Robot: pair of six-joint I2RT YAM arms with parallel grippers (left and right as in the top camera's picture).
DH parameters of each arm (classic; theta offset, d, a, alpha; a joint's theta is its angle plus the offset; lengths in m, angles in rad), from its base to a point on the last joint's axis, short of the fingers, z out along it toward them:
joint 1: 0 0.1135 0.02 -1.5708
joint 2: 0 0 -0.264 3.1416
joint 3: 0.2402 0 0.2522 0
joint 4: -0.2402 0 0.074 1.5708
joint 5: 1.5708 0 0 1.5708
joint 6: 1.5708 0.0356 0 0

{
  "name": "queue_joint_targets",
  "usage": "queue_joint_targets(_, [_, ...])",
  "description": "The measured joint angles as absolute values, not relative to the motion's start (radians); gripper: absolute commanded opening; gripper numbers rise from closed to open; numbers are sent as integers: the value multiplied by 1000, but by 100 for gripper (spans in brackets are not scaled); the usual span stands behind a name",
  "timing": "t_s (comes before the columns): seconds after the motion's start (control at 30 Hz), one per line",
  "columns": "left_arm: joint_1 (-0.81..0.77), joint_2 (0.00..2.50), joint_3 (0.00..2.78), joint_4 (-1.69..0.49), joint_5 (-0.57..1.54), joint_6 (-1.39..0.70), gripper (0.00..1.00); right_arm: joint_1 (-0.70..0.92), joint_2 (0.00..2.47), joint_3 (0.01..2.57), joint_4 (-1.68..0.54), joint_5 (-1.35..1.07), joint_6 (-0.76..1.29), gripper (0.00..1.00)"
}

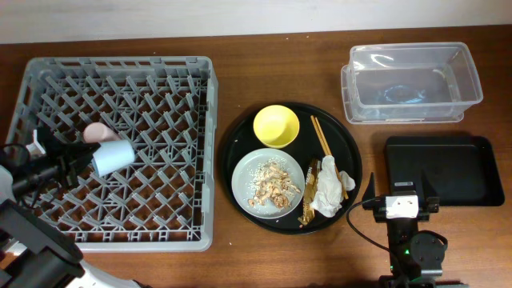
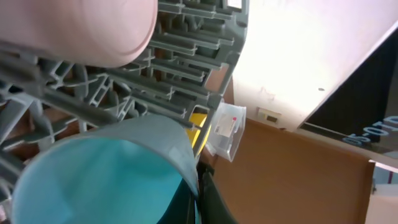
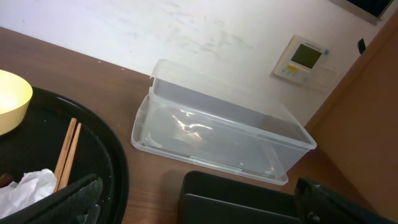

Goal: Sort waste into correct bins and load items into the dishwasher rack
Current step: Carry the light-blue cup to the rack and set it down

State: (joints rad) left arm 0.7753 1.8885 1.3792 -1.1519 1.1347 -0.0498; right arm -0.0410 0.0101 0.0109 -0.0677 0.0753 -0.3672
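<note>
My left gripper [image 1: 86,157] is shut on the rim of the light-blue cup [image 1: 113,157] [image 2: 106,174], holding it on its side over the grey dishwasher rack [image 1: 40,74]. The pink cup [image 1: 98,132] [image 2: 74,28] lies in the rack beside it. On the round black tray [image 1: 240,136] sit the yellow bowl [image 1: 276,126], the plate [image 1: 242,180] with food scraps [image 1: 272,186], the chopsticks [image 1: 322,138], the gold-brown wrapper [image 1: 310,192] and the white napkin [image 1: 330,188]. My right gripper [image 3: 199,199] is open and empty near the small black tray [image 1: 444,170].
The clear plastic tub [image 1: 412,82] [image 3: 217,134] stands at the back right, behind the small black tray [image 3: 249,202]. A wall thermostat [image 3: 303,59] shows in the right wrist view. The round tray lies between rack and bins.
</note>
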Motion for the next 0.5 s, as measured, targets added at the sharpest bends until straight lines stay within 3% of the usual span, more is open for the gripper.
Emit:
queue_joint_targets(0.13, [775,1888,1371,-1127,1132,-60,0,-41,10,11,-68,75,-367,99])
queue_joint_targets(0.23, [773,1886,1372,-1122,1066,-88,10,-41,10,11,-68,75,-367,99])
queue_joint_targets(0.3, [772,1878,1377,-1099,1012,-97,11,-41,10,11,-68,75,-368,99])
queue_joint_targets(0.33, [772,1878,1382,-1092,986,-99,15,-41,10,11,-68,75,-367,99])
queue_joint_targets(0.4, [774,1874,1394,-1083,931,-110,42,-41,10,11,-68,75,-367,98])
queue_joint_targets(0.5, [776,1874,1404,-1091,793,-150,44,-41,10,11,-68,75,-368,99])
